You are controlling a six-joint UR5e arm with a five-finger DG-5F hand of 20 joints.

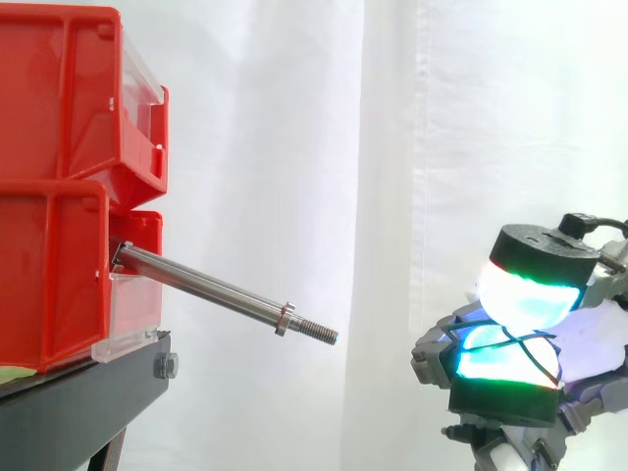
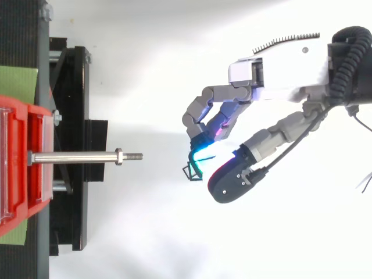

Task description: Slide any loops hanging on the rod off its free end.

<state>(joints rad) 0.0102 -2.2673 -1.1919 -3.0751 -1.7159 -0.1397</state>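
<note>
You have the robot hand (image 2: 279, 67) curled closed, its thumb and fingertips (image 1: 530, 294) pinched together on a thin black loop (image 2: 189, 170). The loop crosses the cyan and green glowing pads in the side view and pokes out as a small dark corner beneath them in the top view. It sits off the rod (image 1: 211, 285), well apart from the threaded free end and roughly level with it, while the rod juts from the lower of the stacked red bins (image 1: 59, 118), tilting down toward its tip, with a nut (image 1: 285, 319) just behind the threads.
</note>
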